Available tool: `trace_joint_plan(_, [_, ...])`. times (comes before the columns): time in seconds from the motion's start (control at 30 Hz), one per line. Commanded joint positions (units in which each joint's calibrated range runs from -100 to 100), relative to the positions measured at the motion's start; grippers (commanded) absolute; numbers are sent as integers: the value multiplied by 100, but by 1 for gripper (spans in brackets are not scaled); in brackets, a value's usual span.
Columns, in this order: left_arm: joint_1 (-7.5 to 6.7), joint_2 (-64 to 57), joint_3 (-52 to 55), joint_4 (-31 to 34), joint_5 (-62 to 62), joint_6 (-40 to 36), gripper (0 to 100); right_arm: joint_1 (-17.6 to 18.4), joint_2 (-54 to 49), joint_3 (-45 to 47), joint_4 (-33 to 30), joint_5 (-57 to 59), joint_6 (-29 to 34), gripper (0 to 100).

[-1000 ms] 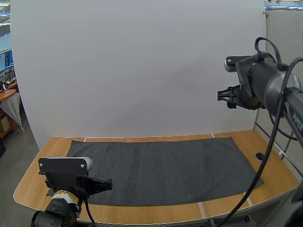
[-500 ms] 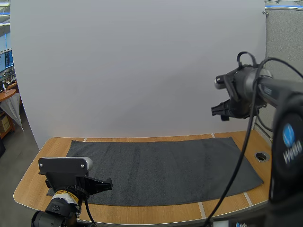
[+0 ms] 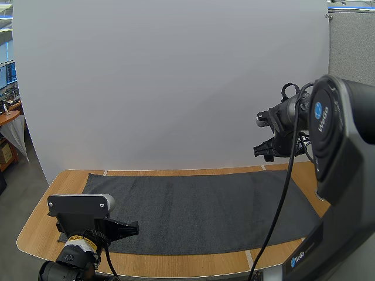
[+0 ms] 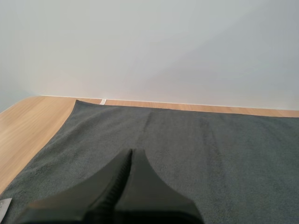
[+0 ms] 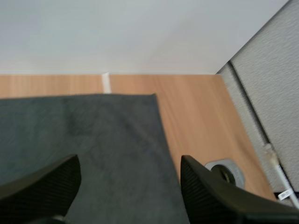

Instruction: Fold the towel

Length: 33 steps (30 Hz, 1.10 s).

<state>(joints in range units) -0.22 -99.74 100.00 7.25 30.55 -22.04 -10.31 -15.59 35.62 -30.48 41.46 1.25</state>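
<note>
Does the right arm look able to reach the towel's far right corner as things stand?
Probably yes: the right tool hangs open above the towel near that corner, nothing between them.

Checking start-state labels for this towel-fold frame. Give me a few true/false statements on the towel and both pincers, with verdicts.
1. The towel lies spread flat on the table. True.
2. The left pincer is open. False: it is shut, its fingers together as one wedge, low over the towel's near left part.
3. The right pincer is open, raised above the towel's far right part. True.
4. The right pincer grips a corner of the towel. False: it holds nothing and is well clear of the cloth.
</note>
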Motion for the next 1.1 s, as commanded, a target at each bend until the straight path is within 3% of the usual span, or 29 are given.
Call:
trace_joint_plan(0.0, [-11, -26, 0, 32, -119, -31, 0, -247, 204, -357, 265, -261, -336, 100])
trace_joint_plan(0.17, [-11, -26, 0, 32, -119, -31, 0, -637, 735, -994, 1382, -297, -1550, 100])
trace_joint_plan(0.4, [-11, -26, 0, 32, -119, -31, 0, -857, 1706, -1808, 2220, -137, -2640, 100])
trace_joint_plan(0.57, [-11, -26, 0, 32, -119, -31, 0, -933, 2435, -2482, 2433, 312, -2797, 100])
trace_joint_plan(0.77, [-11, -26, 0, 32, -119, -31, 0, -1068, 3146, -3322, 3243, 948, -3128, 100])
trace_joint_plan(1.07, [-11, -26, 0, 32, -119, -31, 0, -1118, 3427, -3479, 3391, -644, -3158, 100])
